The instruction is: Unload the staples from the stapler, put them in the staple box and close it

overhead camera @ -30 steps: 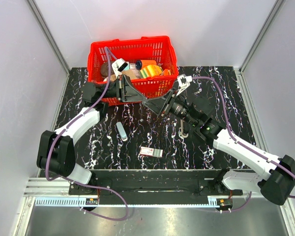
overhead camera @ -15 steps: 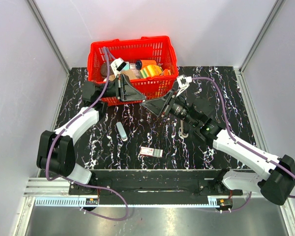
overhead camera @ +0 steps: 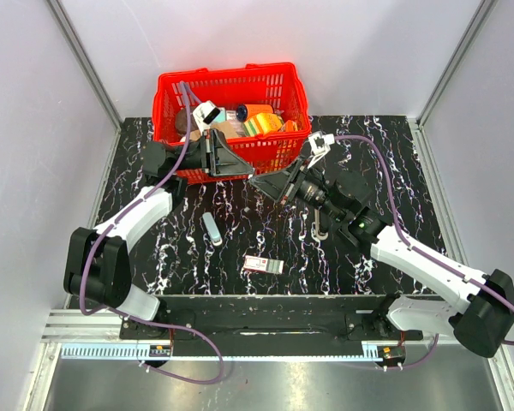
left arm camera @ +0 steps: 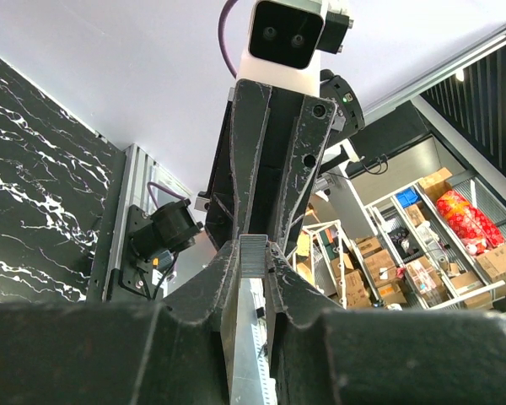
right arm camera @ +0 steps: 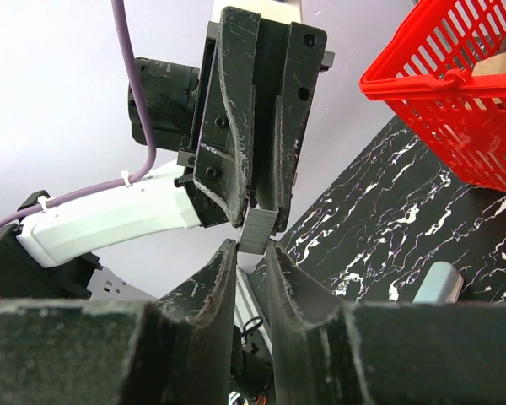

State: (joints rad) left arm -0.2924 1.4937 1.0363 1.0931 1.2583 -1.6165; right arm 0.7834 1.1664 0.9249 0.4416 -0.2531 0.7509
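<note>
A short ridged silvery strip of staples (right arm camera: 259, 229) hangs above the table between my two grippers, which meet tip to tip in front of the red basket. My left gripper (overhead camera: 242, 169) is shut on the strip, which shows between its tips in the left wrist view (left arm camera: 253, 254). My right gripper (right arm camera: 253, 250) faces it, narrowed to the strip's width, its tips pinching the strip's near end. It also shows in the top view (overhead camera: 259, 179). The stapler (overhead camera: 315, 224), slim grey metal with dark parts, lies on the table beside the right arm.
The red basket (overhead camera: 288, 79) with several items stands at the back. A pale grey-blue rounded bar (overhead camera: 212, 229) lies left of centre, also in the right wrist view (right arm camera: 441, 283). A small white, red and green printed box (overhead camera: 264, 265) lies near the front edge.
My right gripper has crept slightly left towards the left gripper. The left arm and the things on the table have not moved.
</note>
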